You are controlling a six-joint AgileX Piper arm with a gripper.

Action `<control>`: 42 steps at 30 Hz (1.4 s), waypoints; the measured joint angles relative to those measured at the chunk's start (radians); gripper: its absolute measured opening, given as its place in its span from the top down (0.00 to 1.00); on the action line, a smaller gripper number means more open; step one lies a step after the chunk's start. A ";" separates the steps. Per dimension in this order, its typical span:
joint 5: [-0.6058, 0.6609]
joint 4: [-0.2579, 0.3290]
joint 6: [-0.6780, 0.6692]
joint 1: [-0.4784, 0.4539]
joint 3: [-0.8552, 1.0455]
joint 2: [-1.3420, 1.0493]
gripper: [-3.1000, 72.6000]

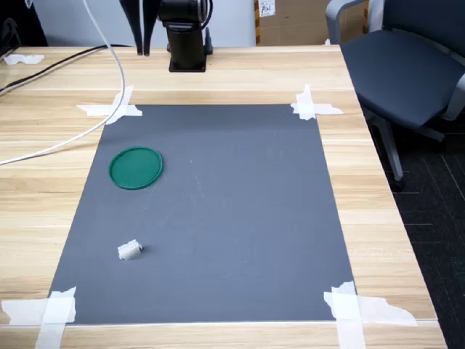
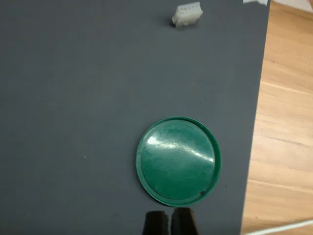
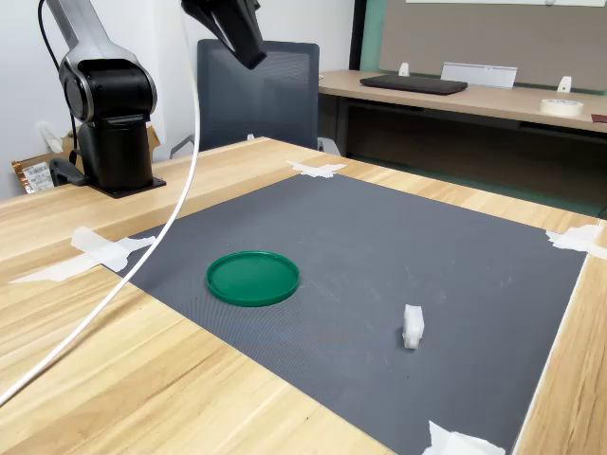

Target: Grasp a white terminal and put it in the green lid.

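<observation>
The green lid (image 1: 136, 168) lies flat and empty on the grey mat (image 1: 240, 218), toward the first exterior view's left; it also shows as the green lid (image 3: 252, 278) and the green lid (image 2: 178, 160). The white terminal (image 1: 129, 251) rests on the mat nearer the front edge, apart from the lid, and is also seen as the white terminal (image 3: 412, 326) and the white terminal (image 2: 187, 14). My gripper (image 3: 252, 55) hangs high above the table. In the wrist view the gripper (image 2: 169, 223) shows its two dark fingertips (image 2: 156, 223) close together, holding nothing.
White tape strips (image 1: 312, 105) hold the mat's corners to the wooden table (image 1: 378, 218). The arm's black base (image 1: 187, 43) stands behind the mat. A white cable (image 3: 180, 209) droops across the table beside the lid. An office chair (image 1: 399, 65) stands off the table.
</observation>
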 joint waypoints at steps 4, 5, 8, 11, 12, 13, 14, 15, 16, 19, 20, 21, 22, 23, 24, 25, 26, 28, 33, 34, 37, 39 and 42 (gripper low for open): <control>0.032 -0.047 0.036 0.000 -0.082 0.082 1.00; 0.037 -0.057 0.040 0.000 -0.103 0.102 1.00; 0.054 -0.074 0.039 0.000 -0.160 0.153 1.00; 0.092 -0.074 0.014 0.000 -0.221 0.207 1.00; 0.106 -0.067 0.000 -0.005 -0.240 0.225 1.00; 0.118 -0.050 -0.017 -0.015 -0.258 0.242 1.00; 0.129 -0.027 -0.038 -0.031 -0.277 0.260 1.00; 0.137 -0.001 -0.064 -0.053 -0.295 0.276 1.00; 0.144 0.029 -0.095 -0.078 -0.313 0.292 1.00; 0.152 0.112 -0.222 -0.152 -0.364 0.337 1.00; 0.155 0.138 -0.268 -0.175 -0.380 0.351 1.00; 0.156 0.159 -0.314 -0.195 -0.397 0.366 1.00; 0.159 0.175 -0.356 -0.212 -0.415 0.383 1.00; 0.167 0.188 -0.393 -0.227 -0.435 0.400 1.00; 0.179 0.195 -0.424 -0.241 -0.456 0.419 1.00; 0.194 0.199 -0.446 -0.253 -0.474 0.435 1.00; 0.211 0.201 -0.471 -0.263 -0.498 0.456 1.00; 0.250 0.206 -0.516 -0.276 -0.551 0.498 1.00; 0.363 0.215 -0.643 -0.282 -0.695 0.591 1.00; 0.376 0.217 -0.655 -0.282 -0.716 0.603 1.00; 0.396 0.223 -0.673 -0.282 -0.785 0.645 1.00; 0.400 0.226 -0.673 -0.282 -0.819 0.672 1.00; 0.408 0.228 -0.656 -0.282 -0.866 0.707 1.00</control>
